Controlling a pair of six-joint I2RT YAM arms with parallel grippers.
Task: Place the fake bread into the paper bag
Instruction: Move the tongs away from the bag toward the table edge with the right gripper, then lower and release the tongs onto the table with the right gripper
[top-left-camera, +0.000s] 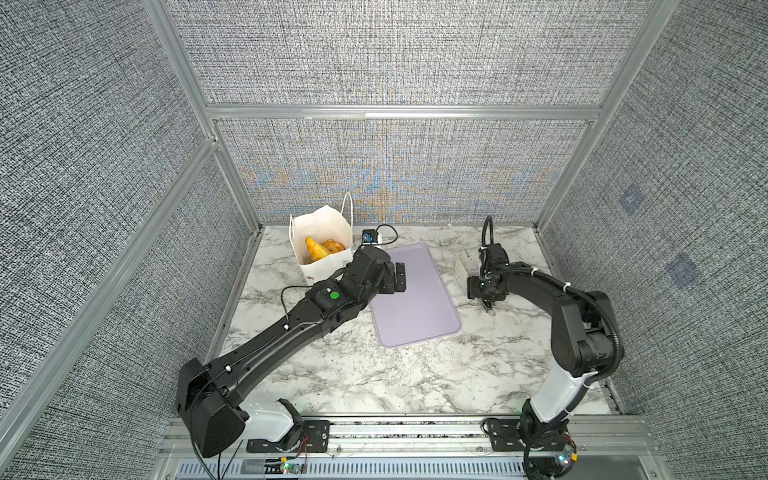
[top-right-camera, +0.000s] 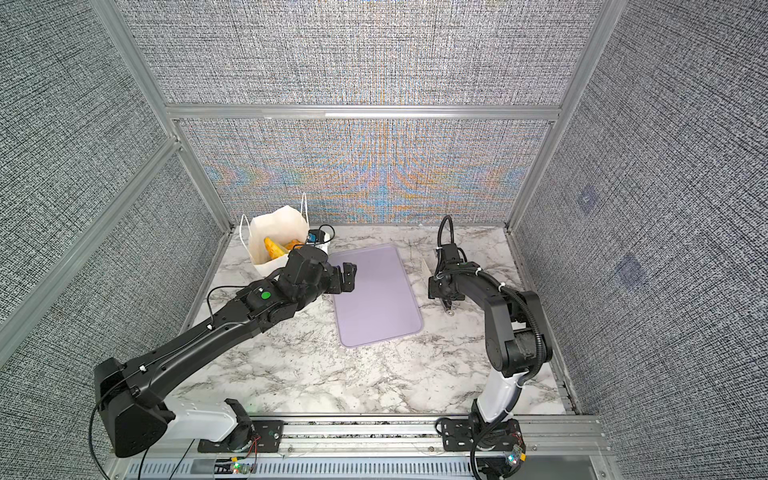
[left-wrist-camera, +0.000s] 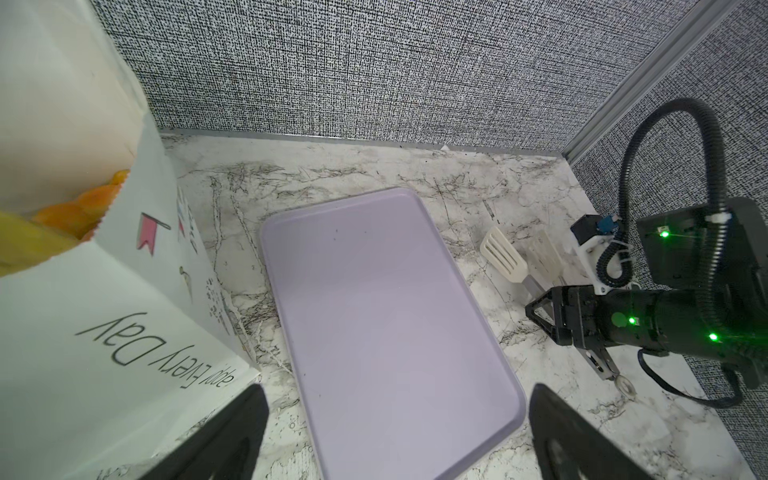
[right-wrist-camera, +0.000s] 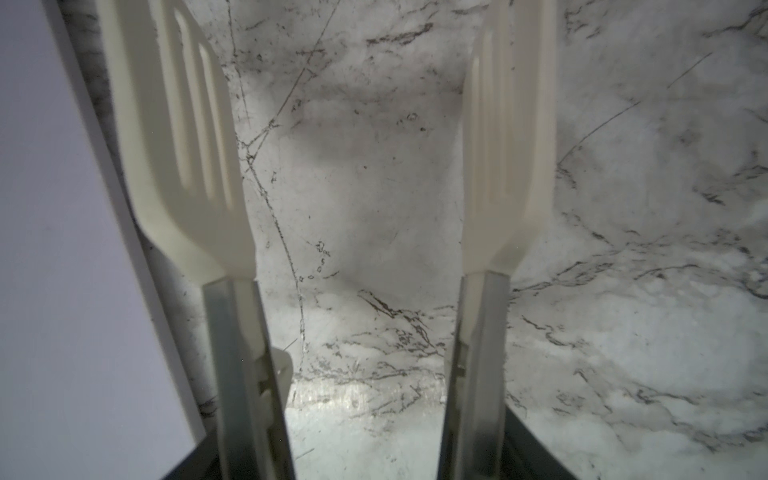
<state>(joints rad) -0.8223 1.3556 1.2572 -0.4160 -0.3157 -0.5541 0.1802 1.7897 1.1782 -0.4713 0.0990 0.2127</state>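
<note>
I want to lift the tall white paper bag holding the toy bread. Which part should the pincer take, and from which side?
Take the upright white string handle of the tall white paper bag from above: it stands clear over the open rim, whereas the thin walls might crumple.

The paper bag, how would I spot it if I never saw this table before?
Look at the marble table and go to its far left corner. There stands the paper bag, tall and white, beside the flat lavender tray. Only it has string handles, golden fake bread inside and "Happy Every Day" on its side.
</note>
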